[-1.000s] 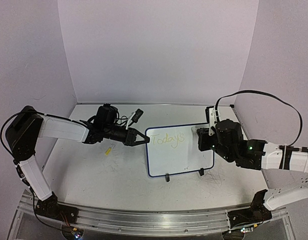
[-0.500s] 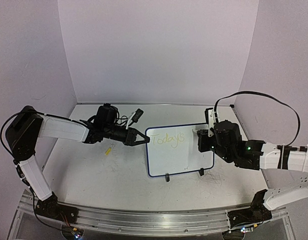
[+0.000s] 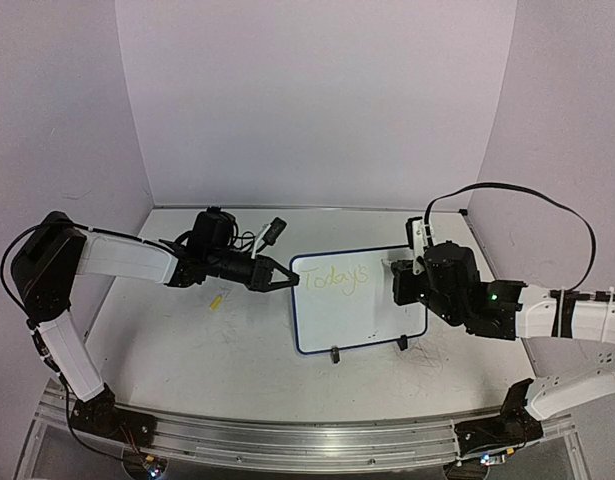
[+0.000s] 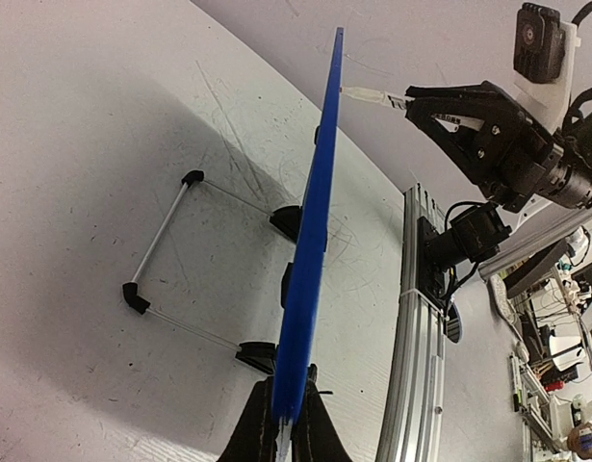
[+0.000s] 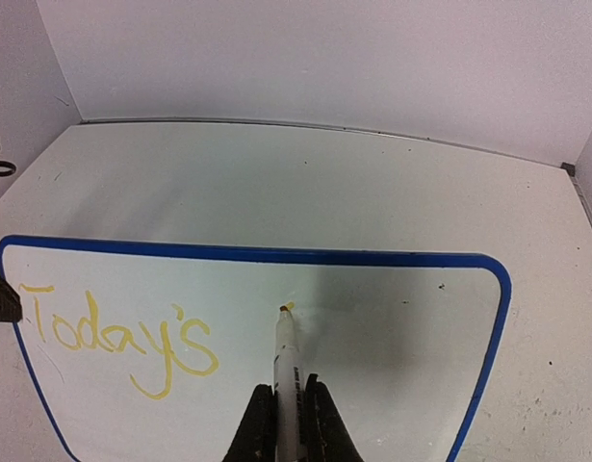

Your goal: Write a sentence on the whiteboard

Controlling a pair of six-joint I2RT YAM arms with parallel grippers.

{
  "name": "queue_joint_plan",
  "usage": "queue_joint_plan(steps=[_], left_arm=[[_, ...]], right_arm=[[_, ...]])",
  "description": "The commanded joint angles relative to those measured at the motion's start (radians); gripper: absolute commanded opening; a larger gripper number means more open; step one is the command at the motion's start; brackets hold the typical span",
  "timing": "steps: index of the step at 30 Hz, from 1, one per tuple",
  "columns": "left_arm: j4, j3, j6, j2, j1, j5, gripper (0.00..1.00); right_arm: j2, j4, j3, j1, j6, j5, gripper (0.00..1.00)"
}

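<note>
So the whiteboard (image 3: 359, 300) stands propped on its little wire stand (image 4: 166, 231), a bit toward 3 o'clock of the middle of the bench (image 3: 187, 350). Only the first bit of the sentence (image 5: 117, 337) is on it: "Today's" in pale yellow, up at about 10 o'clock on the board face, so I'd say the job is maybe a quarter done. The left fingers (image 4: 252, 433) come in from 9 o'clock and are pinched tight on the board's blue edge, steadying it. The right fingers (image 5: 265, 419) come from 3 o'clock and are clamped narrow around a white marker (image 5: 286, 351), with the tip parked just at 3 o'clock of the final "s". There's a tiny yellow dab there, so it looks like it's touching, but I wouldn't swear to it. What worries me is that the board is only held on one side. If the marker leans in too hard on the far half, I reckon the board pivots around that one pinch or rocks back on the stand, and the stroke goes wobbly or skips. The marker is also gripped low on the barrel, so sideways drag could twist it in the fingers. And the yellow is really faint, so a light touch might leave nothing readable. There's also a small yellow thing (image 3: 217, 299) lying on the bench at 9 o'clock of the board; can't tell what it is.
</note>
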Motion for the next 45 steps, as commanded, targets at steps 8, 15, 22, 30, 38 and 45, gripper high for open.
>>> queue_joint_plan(steps=[8, 15, 22, 30, 38, 45], left_arm=[[-0.041, 0.028, 0.005, -0.007, 0.011, -0.037, 0.00], [-0.041, 0.028, 0.005, -0.009, 0.011, -0.038, 0.00], [-0.041, 0.027, 0.005, -0.009, 0.011, -0.036, 0.00], [-0.041, 0.032, 0.003, -0.001, 0.011, -0.033, 0.00], [-0.041, 0.029, 0.004, -0.006, 0.012, -0.033, 0.00], [-0.041, 0.027, 0.005, -0.008, 0.011, -0.032, 0.00]], right_arm=[[0.007, -0.040, -0.025, -0.005, -0.002, -0.054, 0.00], [-0.001, -0.077, -0.046, -0.005, 0.008, -0.085, 0.00], [-0.024, -0.117, -0.077, -0.005, 0.035, -0.126, 0.00], [-0.074, -0.024, -0.064, -0.005, 0.033, -0.166, 0.00], [-0.076, 0.069, -0.035, -0.006, 0.033, -0.144, 0.00], [-0.040, 0.077, -0.009, -0.006, 0.031, -0.093, 0.00]])
